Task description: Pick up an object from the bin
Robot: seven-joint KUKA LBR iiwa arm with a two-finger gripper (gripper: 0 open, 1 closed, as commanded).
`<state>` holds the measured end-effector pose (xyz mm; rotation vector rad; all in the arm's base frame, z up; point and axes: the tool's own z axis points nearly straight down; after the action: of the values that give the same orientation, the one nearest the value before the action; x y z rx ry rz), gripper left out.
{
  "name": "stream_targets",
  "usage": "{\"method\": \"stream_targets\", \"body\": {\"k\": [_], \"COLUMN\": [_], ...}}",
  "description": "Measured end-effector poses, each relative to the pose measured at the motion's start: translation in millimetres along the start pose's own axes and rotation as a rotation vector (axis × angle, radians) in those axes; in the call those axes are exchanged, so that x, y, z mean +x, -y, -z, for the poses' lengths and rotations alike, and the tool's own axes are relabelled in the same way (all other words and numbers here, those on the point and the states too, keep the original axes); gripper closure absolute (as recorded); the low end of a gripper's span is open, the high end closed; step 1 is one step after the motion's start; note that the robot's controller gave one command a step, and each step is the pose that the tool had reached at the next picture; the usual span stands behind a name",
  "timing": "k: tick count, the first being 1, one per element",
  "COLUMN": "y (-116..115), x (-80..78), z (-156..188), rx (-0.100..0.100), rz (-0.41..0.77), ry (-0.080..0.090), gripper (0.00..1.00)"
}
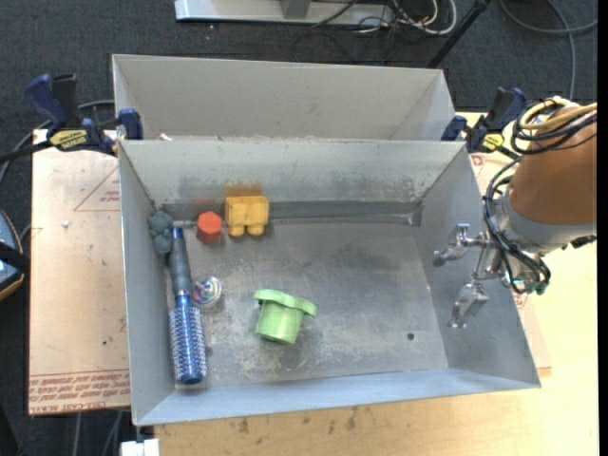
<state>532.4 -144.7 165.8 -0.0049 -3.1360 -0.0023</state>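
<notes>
Camera view has our pincer [459,280] open and empty, well right of the green flanged plastic cup [278,316], which we judge light, stiff, best pinched across its body.

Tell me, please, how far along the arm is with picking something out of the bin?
Done: nothing; the green cup, yellow block, orange cylinder and blue hairbrush all lie on the bin floor. In hand: the tool hangs open by the right wall, nothing between its fingers, apart from them all. Left: reaching one, closing, lifting.
</notes>
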Motion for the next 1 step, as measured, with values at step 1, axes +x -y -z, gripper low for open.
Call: {"method": "stream_targets", "body": {"k": [1], "y": [-31.6], "x": [-15.8], "z": [-87.9], "rx": [-0.001], "rz": [0.155], "ry": [0.005], "gripper": [0.0]}}
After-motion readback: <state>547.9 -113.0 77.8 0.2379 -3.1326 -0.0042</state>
